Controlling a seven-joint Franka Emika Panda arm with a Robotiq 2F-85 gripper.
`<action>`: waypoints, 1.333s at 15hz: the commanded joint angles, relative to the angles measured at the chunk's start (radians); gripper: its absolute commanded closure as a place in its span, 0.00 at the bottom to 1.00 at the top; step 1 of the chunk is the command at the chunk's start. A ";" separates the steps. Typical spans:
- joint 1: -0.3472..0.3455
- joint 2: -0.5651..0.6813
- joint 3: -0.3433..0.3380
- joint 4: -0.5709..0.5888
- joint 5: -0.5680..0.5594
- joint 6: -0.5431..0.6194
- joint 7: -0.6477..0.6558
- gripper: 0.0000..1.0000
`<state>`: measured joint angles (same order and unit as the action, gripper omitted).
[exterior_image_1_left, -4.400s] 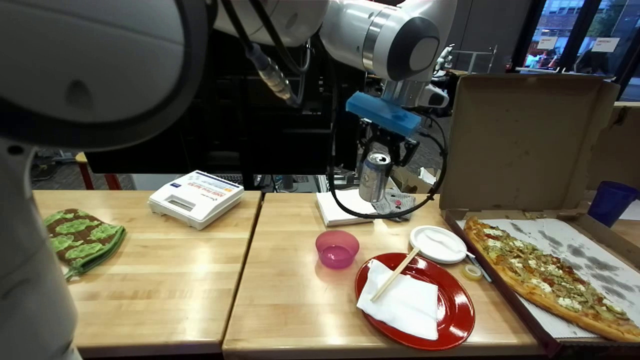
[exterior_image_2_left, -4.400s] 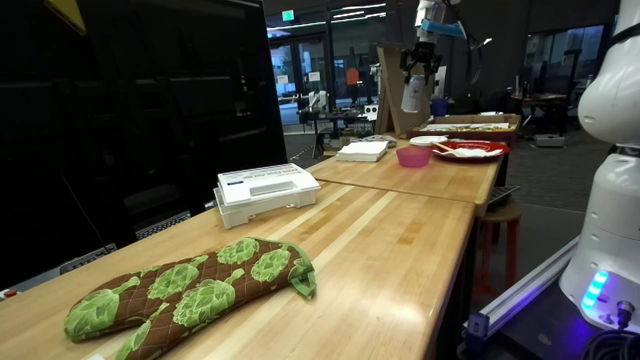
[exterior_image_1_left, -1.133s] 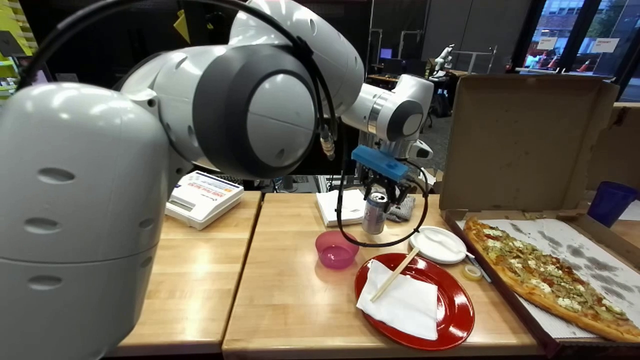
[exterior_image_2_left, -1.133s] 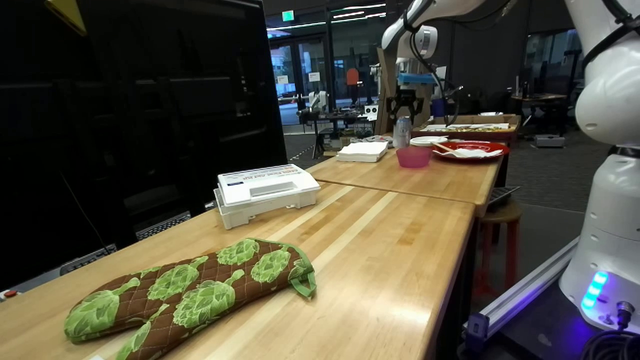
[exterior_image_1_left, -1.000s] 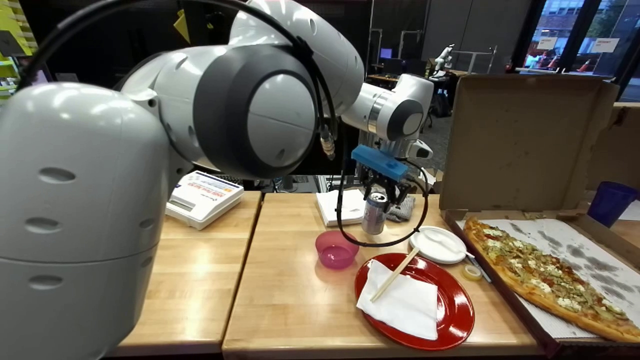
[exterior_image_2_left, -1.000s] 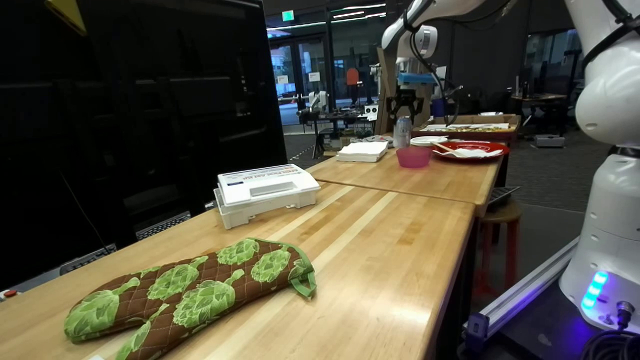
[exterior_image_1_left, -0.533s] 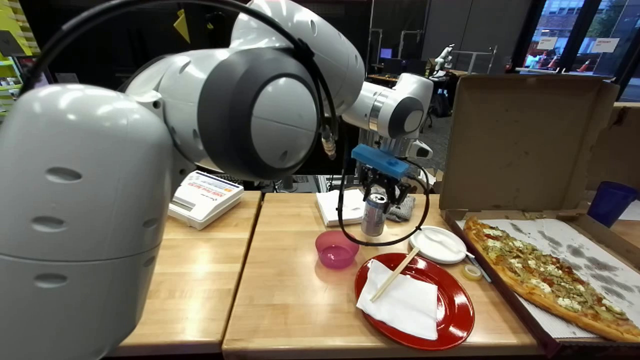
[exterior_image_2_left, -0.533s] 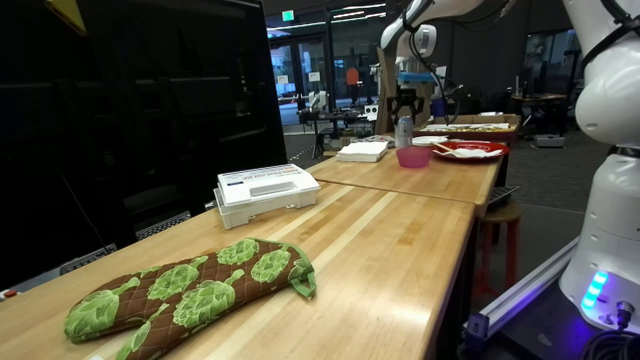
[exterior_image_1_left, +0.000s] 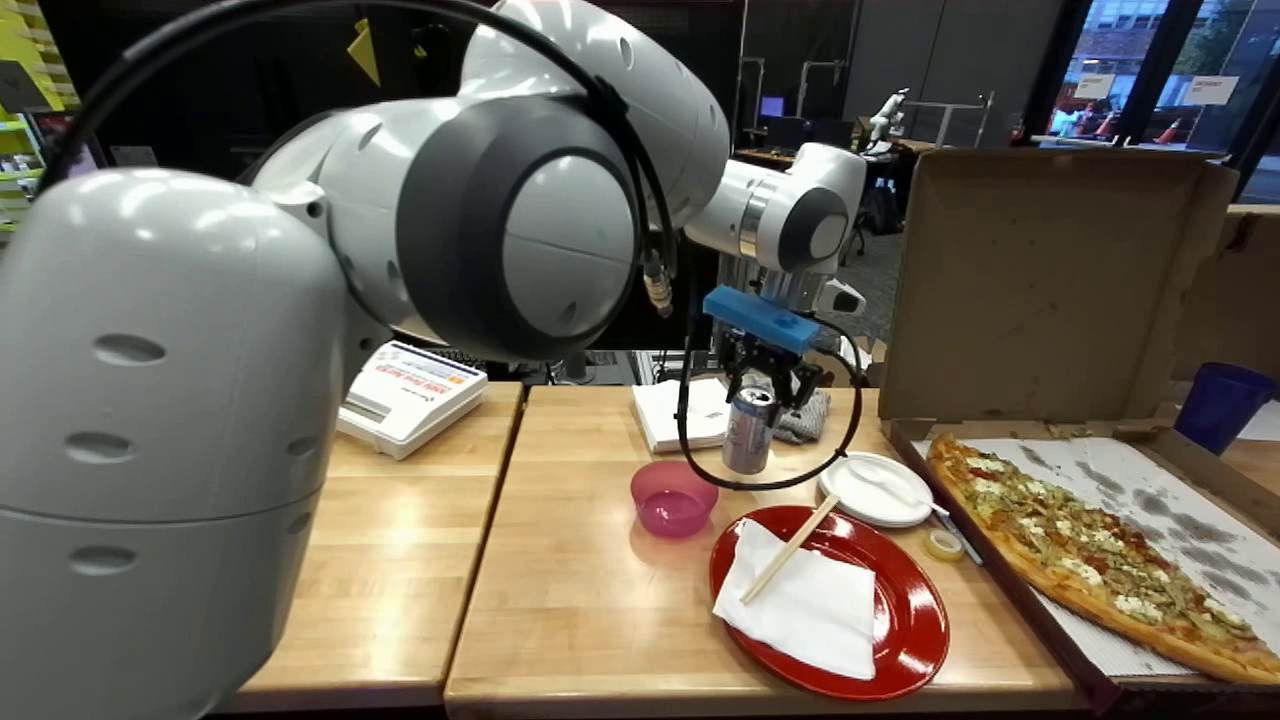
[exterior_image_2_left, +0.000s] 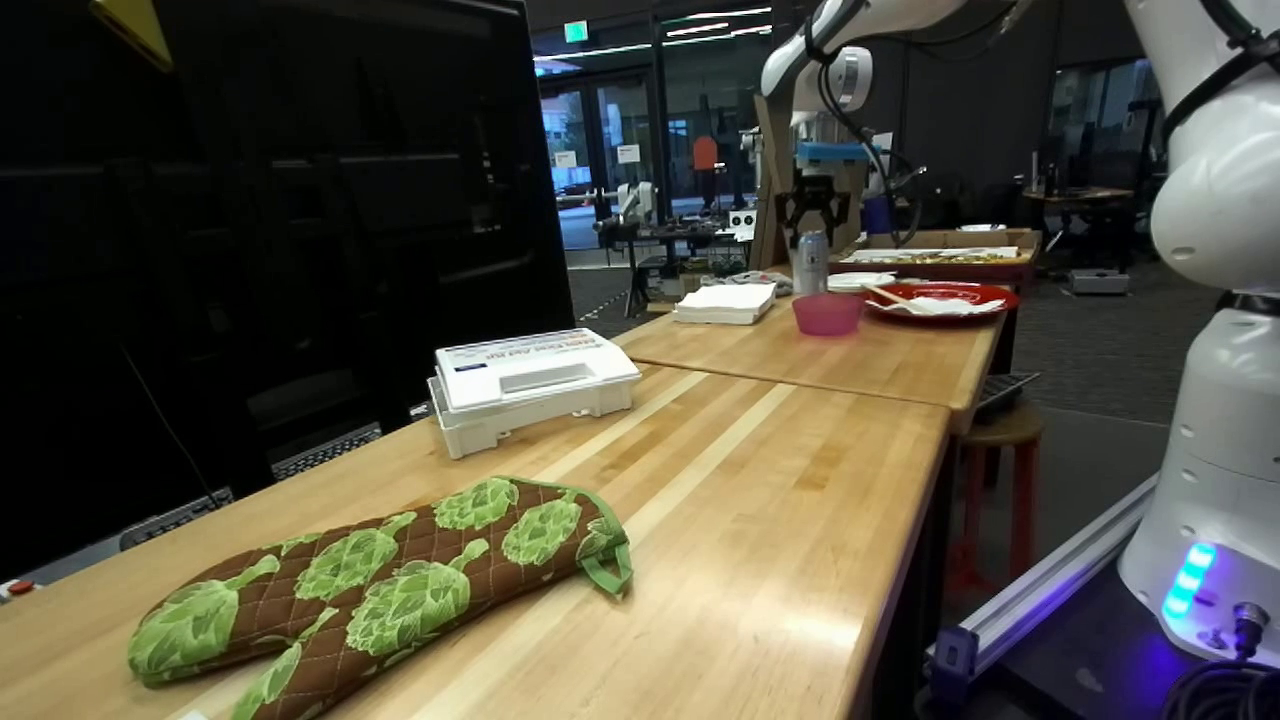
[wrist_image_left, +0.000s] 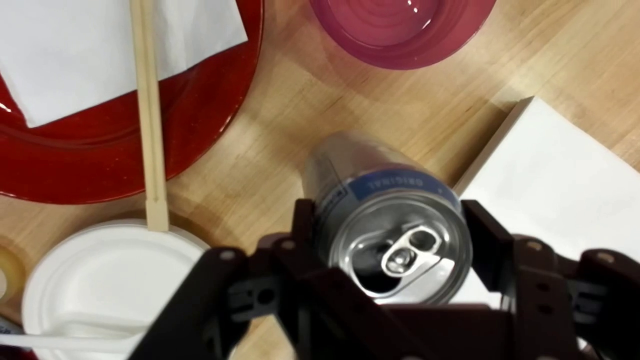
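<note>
Two opposed sides of the opened can (exterior_image_1_left: 748, 432) sit clamped in the hand (wrist_image_left: 388, 220) near the rim, apparently to hold it upright between the white stack (wrist_image_left: 560, 185) and the white plate (wrist_image_left: 110, 270); whether its base touches the counter (exterior_image_1_left: 570, 580) I cannot tell.

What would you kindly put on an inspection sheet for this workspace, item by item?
Surface: two wooden tabletops set edge to edge.
Things in hand: opened silver can, nearly upright; whether its base touches the wood is unclear.
Clutter: pink bowl; red plate bearing a napkin and chopsticks, which reach a white plate's edge; white stack; open pizza box with pizza; white case; oven mitt.
Gripper: jaws closed against both sides of the can.
Cables: black cable hanging in a loop near the jaws.
Surroundings: stool by the tabletops; glass doors in the background.
</note>
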<state>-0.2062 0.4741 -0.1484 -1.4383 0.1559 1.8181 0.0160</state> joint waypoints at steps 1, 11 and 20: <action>-0.002 0.009 0.005 0.033 -0.022 -0.041 0.020 0.38; -0.003 0.016 0.006 0.047 -0.026 -0.059 0.021 0.15; -0.002 0.010 0.007 0.042 -0.024 -0.034 0.017 0.02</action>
<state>-0.2063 0.4842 -0.1484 -1.4107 0.1457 1.7846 0.0191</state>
